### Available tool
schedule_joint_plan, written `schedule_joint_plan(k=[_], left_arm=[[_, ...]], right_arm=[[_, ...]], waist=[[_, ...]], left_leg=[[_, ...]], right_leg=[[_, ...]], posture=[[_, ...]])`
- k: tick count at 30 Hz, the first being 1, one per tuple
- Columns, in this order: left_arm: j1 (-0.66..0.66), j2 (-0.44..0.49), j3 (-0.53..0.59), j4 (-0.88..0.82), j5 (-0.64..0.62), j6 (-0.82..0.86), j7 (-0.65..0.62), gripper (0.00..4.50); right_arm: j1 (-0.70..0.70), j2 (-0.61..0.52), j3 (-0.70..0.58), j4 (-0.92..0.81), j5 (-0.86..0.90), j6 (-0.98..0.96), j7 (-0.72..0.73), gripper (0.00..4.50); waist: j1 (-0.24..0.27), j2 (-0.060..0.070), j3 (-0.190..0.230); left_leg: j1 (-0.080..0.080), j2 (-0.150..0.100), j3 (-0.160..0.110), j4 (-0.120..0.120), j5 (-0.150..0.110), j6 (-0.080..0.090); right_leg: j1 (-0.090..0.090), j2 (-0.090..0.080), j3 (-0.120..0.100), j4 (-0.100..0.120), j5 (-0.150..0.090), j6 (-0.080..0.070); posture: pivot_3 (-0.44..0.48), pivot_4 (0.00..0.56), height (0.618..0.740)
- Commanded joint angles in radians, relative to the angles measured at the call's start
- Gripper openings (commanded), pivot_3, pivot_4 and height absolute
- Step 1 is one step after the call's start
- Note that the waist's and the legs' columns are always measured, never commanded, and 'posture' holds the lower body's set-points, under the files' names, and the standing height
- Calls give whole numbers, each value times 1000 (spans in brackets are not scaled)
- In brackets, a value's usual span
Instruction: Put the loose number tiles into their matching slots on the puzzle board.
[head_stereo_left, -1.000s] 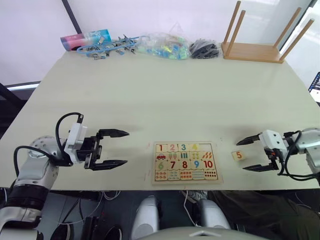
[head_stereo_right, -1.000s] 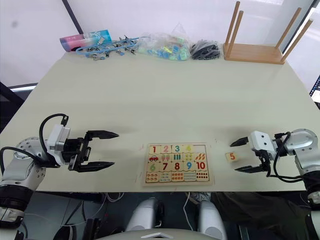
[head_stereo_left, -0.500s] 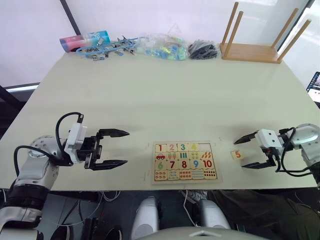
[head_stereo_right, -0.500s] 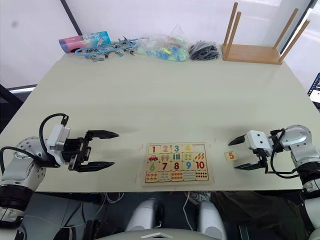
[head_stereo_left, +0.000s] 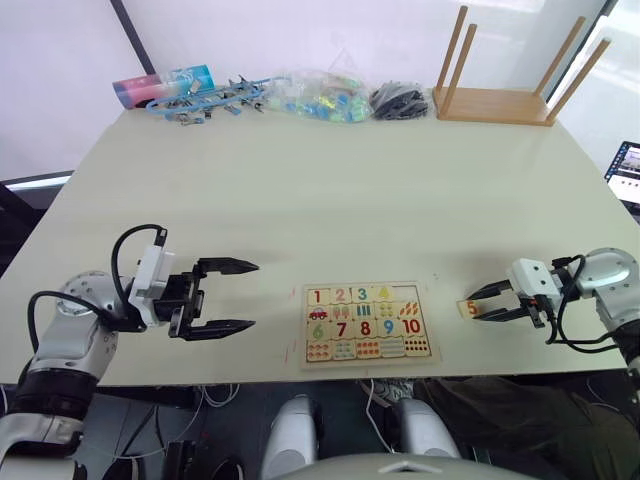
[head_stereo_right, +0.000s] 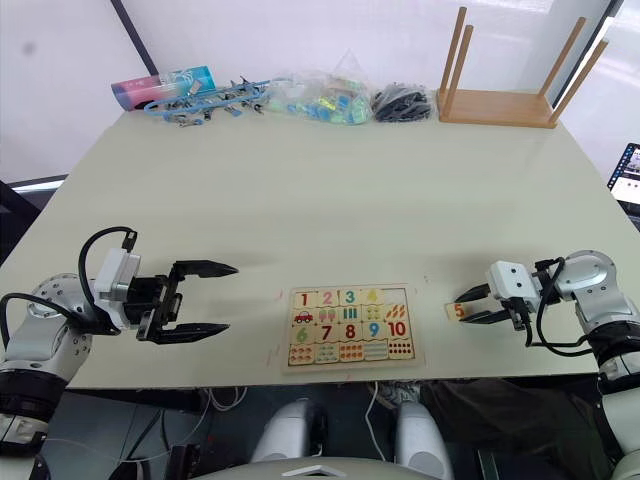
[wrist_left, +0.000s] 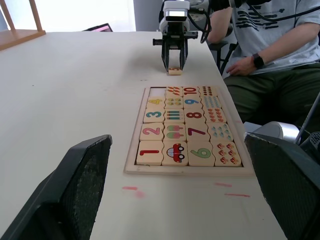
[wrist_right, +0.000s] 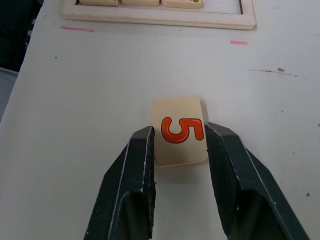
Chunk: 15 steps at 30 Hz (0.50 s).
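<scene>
A pale table carries a wooden puzzle board near its front edge, roughly midway between the two arms. The board's top row holds tiles 1, 2, 3 and 4, with one bare slot at the end of that row, on the side nearest the right arm. Below it sit a row of picture tiles, a row numbered 6 to 10, and a row of dot tiles.

The loose number tile, printed with an orange 5, lies flat on the table just beside the board, off its right end. The right end effector sits low at this tile with its two black fingers closed in narrowly against the tile's two opposite edges, so the tile is pinched between them while resting on the table.

The left end effector hovers over the table well to the left of the board, fingers spread wide and holding nothing.

Far beyond the board, along the back edge of the table, stand an upturned wooden stool, a black bundle, a clear bag of coloured pieces and some blue items.

A seated person shows behind the right arm.
</scene>
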Motion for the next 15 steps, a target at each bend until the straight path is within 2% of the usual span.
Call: schedule_joint_plan(k=[1, 5, 15], left_arm=[[-10, 8, 14, -21, -14, -8, -31, 4500], [-5, 7, 15, -24, -14, -6, -31, 4500], [-7, -1, 9, -26, -13, -1, -31, 4500]], right_arm=[[7, -17, -16, -20, 1, 27, 4, 938], [44, -33, -61, -147, 13, 155, -23, 938], [117, -88, -123, -724, 43, 694, -237, 938]], waist=[[0, 0, 0], [1, 1, 1], [0, 3, 2]], left_leg=[[0, 0, 0, 0, 0, 0], [0, 0, 0, 0, 0, 0], [-2, 0, -2, -1, 0, 0]], right_leg=[[0, 0, 0, 0, 0, 0], [0, 0, 0, 0, 0, 0], [-2, 0, 0, 0, 0, 0]], posture=[[0, 150, 738], [0, 150, 738], [0, 150, 738]])
